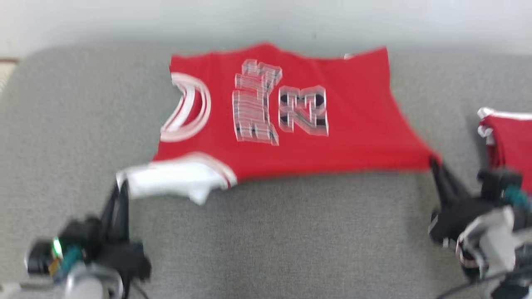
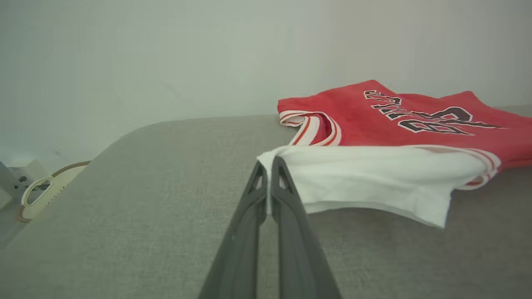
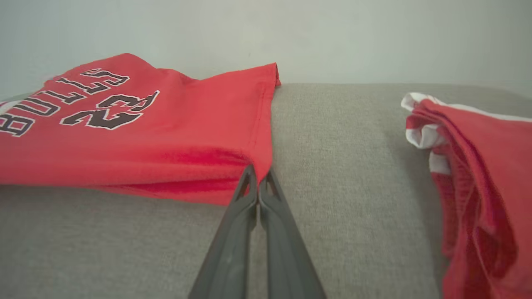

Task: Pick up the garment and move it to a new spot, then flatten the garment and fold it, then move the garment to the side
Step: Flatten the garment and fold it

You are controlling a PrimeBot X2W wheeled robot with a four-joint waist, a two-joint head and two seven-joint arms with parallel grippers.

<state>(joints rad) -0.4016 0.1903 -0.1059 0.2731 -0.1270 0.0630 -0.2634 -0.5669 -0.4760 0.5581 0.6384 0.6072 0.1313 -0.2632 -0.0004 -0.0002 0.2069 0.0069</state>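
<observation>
The garment (image 1: 286, 116) is a red basketball jersey with white trim and dark lettering, spread across the far half of the grey cushioned surface (image 1: 266, 236). Its near edge is held up off the surface. My left gripper (image 1: 121, 185) is shut on the white corner of the garment (image 2: 374, 178) at the near left; its tips (image 2: 269, 166) pinch the fabric edge. My right gripper (image 1: 434, 162) is shut on the red near-right corner of the garment (image 3: 166, 137), the tips (image 3: 257, 174) closed on the hem.
A second red and white garment (image 1: 509, 137) lies bunched at the right edge of the surface, and appears as a red heap (image 3: 478, 182) close to my right gripper. A pale wall (image 1: 266, 16) runs behind. A cream object (image 2: 37, 195) sits off the surface's left end.
</observation>
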